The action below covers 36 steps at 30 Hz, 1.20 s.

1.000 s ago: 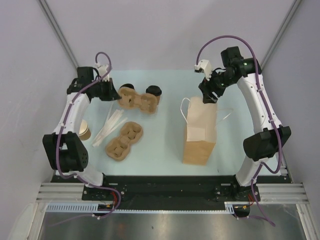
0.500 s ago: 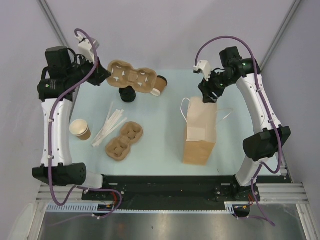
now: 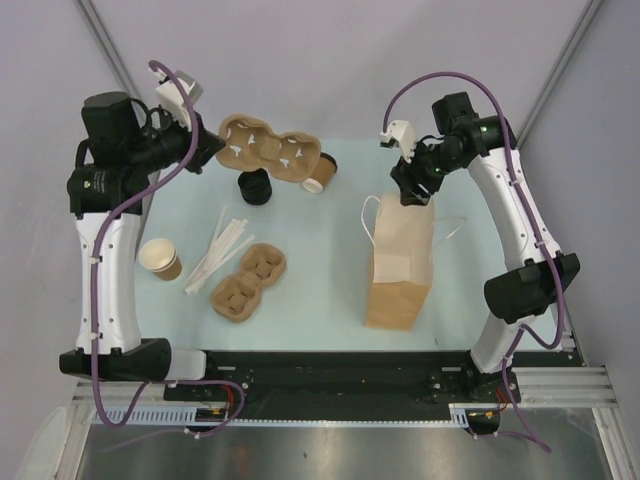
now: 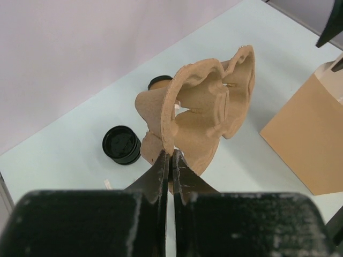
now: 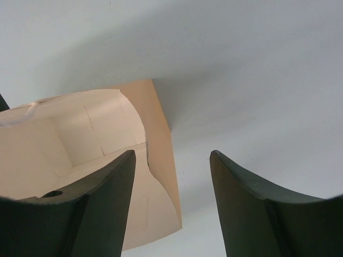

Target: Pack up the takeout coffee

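Table [image 3: 330,290], cup carrier [image 3: 270,152] newly hoisted by the clamped left gripper [image 4: 171,158]: takeout coffee [image 3: 320,177] spilled out, unpacked; right gripper [image 5: 172,156] gaping.

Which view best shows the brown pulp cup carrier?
Left wrist: the brown pulp cup carrier is large in mid-frame, its edge pinched in the left gripper. Top external shows it smaller, from above. Right wrist misses it, seeing the brown paper bag.

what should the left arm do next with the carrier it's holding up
Probably lower the carrier onto bare table and let go. The left claw is shut on its rim, holding it tilted in the air, while the takeout coffee lies on its side beside it; the right claw hangs open at the paper bag.
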Each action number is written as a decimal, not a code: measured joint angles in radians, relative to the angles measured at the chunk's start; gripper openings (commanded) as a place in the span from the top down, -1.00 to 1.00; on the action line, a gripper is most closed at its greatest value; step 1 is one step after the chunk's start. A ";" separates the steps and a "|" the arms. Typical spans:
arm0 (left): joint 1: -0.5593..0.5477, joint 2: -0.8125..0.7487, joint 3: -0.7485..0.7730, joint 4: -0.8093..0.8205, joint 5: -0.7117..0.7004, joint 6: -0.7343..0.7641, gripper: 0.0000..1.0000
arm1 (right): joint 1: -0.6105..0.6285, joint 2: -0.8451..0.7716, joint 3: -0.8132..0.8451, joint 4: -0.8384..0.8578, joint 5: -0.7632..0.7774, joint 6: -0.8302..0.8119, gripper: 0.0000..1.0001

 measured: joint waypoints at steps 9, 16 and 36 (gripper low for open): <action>-0.148 -0.005 -0.006 0.040 -0.031 0.069 0.92 | -0.003 0.000 0.021 0.000 -0.007 0.016 -0.27; -0.245 -0.010 0.045 0.044 -0.069 0.135 0.90 | 0.000 -0.004 0.001 0.002 0.009 0.013 0.01; -1.118 0.063 0.327 -0.111 -0.644 0.642 0.99 | 0.062 -0.062 -0.033 -0.001 0.068 0.077 1.00</action>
